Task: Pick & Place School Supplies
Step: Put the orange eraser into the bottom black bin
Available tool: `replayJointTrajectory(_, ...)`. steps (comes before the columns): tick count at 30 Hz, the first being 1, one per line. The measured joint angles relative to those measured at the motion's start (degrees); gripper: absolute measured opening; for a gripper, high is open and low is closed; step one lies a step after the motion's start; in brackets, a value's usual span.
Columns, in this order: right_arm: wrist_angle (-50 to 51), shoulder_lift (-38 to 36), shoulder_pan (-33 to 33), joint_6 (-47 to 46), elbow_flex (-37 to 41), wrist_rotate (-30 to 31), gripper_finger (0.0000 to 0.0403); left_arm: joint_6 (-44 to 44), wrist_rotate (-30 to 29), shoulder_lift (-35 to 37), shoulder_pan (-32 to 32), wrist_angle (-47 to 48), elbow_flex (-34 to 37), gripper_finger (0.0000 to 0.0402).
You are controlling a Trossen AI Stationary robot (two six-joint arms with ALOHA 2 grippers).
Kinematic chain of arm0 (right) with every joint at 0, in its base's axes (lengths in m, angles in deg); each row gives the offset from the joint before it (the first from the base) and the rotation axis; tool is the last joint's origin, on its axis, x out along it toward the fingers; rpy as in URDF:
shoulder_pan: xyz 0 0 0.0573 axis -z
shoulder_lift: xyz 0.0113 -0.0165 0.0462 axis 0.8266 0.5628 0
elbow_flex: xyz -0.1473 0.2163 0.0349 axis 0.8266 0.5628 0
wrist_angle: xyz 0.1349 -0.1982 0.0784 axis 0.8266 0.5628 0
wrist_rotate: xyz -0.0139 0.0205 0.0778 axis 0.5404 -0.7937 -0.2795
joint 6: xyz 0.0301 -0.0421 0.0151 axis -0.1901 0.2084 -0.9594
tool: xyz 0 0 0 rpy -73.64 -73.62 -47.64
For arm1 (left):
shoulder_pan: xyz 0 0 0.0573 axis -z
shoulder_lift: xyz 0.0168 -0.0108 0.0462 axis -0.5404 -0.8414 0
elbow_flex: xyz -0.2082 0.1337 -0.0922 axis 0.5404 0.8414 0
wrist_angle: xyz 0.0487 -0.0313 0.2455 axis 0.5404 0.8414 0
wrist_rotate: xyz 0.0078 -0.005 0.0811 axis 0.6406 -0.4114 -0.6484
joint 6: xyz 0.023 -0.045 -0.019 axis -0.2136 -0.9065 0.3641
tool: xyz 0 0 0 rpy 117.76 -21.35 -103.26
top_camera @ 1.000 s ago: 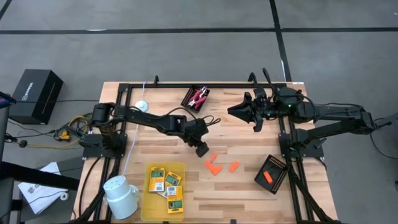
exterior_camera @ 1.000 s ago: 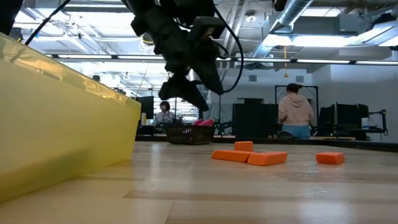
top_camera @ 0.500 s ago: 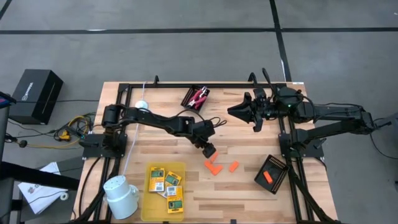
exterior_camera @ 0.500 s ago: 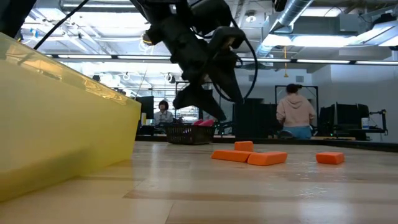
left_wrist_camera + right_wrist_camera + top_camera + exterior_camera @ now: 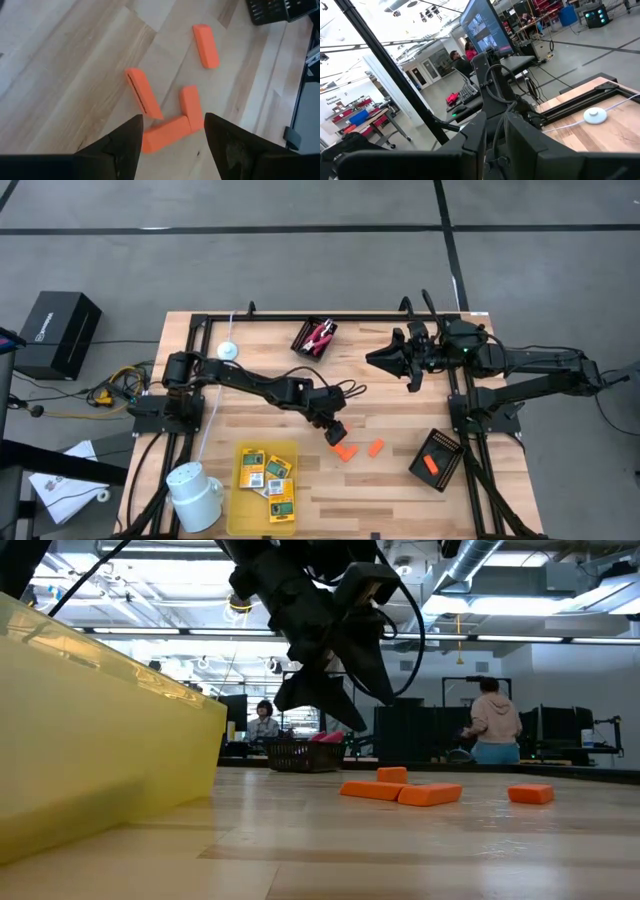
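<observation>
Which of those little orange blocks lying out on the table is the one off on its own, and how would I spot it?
Start at the wooden table and find the left pincer hanging near its middle. Just beyond it three orange pieces huddle together, touching or nearly so. The lone orange piece lies apart from them, on the side toward the black tray.

Overhead and low views share the orange pieces (image 5: pixel 345 451), seemingly.

Left claw (image 5: pixel 335 434) open – reaching mid-table, right claw (image 5: pixel 375 358) parked, raised
</observation>
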Motion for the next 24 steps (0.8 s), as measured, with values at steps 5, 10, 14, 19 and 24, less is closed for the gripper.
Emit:
replayJointTrajectory(5, -0.12, 0.00, 0.00, -0.02, 0.00, 0.00, 0.0063, -1.28, 0.17, -1.21, -0.39, -0.29, -0.03, 0.0232)
replayJointTrajectory(10, -1.15, 0.02, 0.00, -0.79, -0.01, 0.00, 0.0063, -3.29, 3.46, -4.50, -0.42, -1.01, -0.59, 0.0238)
replayJointTrajectory(14, -1.32, 0.02, 0.00, -2.49, -0.01, 0.00, 0.0063, -3.59, 4.38, -6.16, -0.09, -0.43, -0.66, 0.0231)
replayJointTrajectory(19, -1.63, 0.02, 0.00, -3.34, 0.00, 0.04, 0.0063, -3.56, 3.98, -6.38, -0.20, -0.81, -0.66, 0.0227)
replayJointTrajectory(24, -1.86, 0.02, 0.00, -4.11, 0.00, 0.07, 0.0063, -3.03, 3.68, -6.29, -0.26, -0.90, -0.66, 0.0226)
